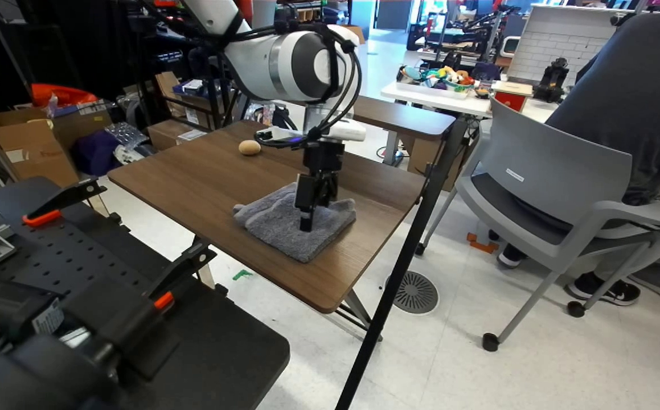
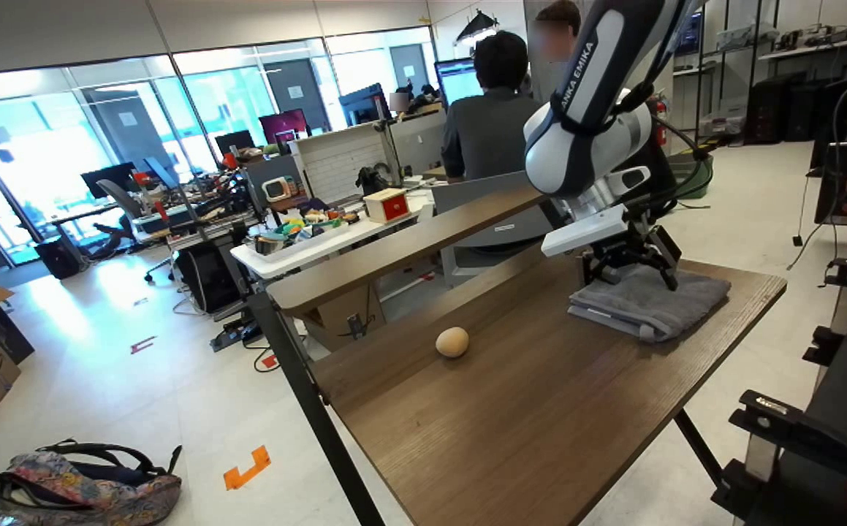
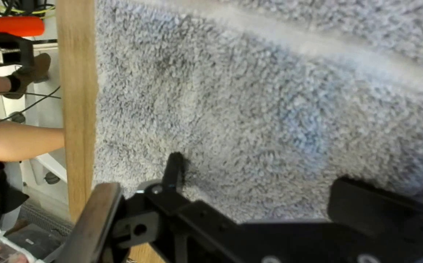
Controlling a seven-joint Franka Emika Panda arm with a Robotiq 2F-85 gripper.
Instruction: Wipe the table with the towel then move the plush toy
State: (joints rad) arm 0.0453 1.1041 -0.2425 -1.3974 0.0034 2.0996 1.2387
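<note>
Currently, the tabletop (image 2: 511, 431) extends beneath the gripper (image 3: 258, 170), with most of its surface to one side. The towel (image 1: 290, 233) lies folded directly below the gripper; its long axis cannot be settled, as the outline looks near square. The gripper stands with its fingers (image 3: 175, 170) spread apart, tips at or just above the towel; contact cannot be confirmed, and no fold is seen clamped. The plush toy (image 2: 452, 342) sits off the towel, well apart from the gripper, toward the opposite end of the tabletop. Wiping probably requires securing the towel straight down, then travelling sideways; a path toward the plush toy risks pushing it.
</note>
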